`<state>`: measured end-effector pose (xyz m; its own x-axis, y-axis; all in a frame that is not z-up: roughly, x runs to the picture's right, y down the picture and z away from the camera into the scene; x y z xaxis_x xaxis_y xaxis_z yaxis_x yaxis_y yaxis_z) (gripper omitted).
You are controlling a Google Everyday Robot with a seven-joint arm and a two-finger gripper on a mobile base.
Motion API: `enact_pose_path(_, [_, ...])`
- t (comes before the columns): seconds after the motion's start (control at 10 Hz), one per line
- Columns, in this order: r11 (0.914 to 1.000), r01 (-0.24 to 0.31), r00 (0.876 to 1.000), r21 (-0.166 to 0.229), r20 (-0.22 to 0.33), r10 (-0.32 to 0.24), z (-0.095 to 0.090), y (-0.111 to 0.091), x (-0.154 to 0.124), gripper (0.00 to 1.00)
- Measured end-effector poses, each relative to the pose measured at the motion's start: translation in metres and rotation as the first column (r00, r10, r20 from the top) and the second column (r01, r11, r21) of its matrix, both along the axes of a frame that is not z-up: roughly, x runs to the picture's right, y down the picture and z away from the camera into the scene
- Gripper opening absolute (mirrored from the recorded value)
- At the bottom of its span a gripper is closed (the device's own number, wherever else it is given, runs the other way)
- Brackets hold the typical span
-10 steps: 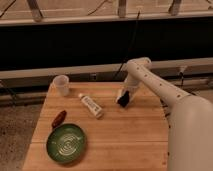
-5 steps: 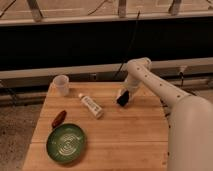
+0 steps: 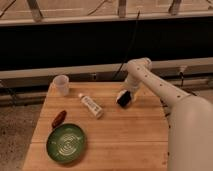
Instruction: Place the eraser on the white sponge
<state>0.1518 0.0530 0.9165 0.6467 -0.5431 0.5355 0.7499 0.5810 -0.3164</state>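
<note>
Change: the pincer has opened wider since the earlier frames.
Pincer [image 3: 125, 96]: low at tabletop [image 3: 125, 140] rear right, part open.
White sponge [image 3: 120, 93]: touching eraser's upper left.

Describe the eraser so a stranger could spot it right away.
On the wooden table, look toward the far right edge, where the gripper comes down. The eraser is the flat black block at the gripper, unlike the white bottle lying left of it.
</note>
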Motion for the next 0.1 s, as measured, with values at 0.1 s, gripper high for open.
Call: enact_pose_path(0.1, [1.0000, 0.000, 1.000, 0.000, 0.000, 0.000, 0.0001, 0.0000, 0.0001, 0.62])
